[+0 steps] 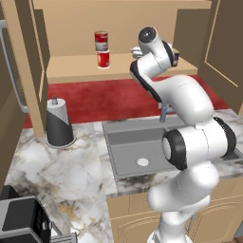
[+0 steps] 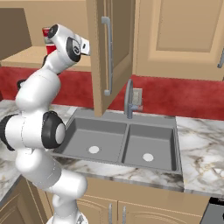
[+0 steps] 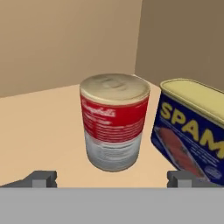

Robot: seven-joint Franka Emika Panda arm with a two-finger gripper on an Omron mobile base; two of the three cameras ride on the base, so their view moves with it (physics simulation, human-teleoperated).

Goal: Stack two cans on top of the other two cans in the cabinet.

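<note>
1. One tan wooden cabinet (image 1: 118, 28) hangs on the wall above a red backsplash (image 1: 104, 97); its doors stand open and its flat shelf is bare wood.
2. Marble counter (image 1: 66, 166) runs below, with grey and brown veining.
3. Grey double sink (image 2: 127, 142) is set into the counter, a faucet (image 2: 128, 98) rising at its rear edge.
4. Low cupboards (image 2: 144, 205) with panelled doors sit under the counter.
5. Paper towel roll on a holder sits on the counter left of the sink.
6. Stack of two cans (image 1: 101, 49) stands upright on the left part of the shelf: a red-and-grey can on a mostly red one.
7. Blue tin (image 3: 192, 131) with a yellow label rests on the shelf near the right corner.
8. Red-and-grey can (image 3: 113, 120) stands upright just beside the blue tin; whether they touch cannot be told.
9. Gripper (image 3: 113, 179) is released, its fingertips spread wide with nothing between them, short of the can.
</note>
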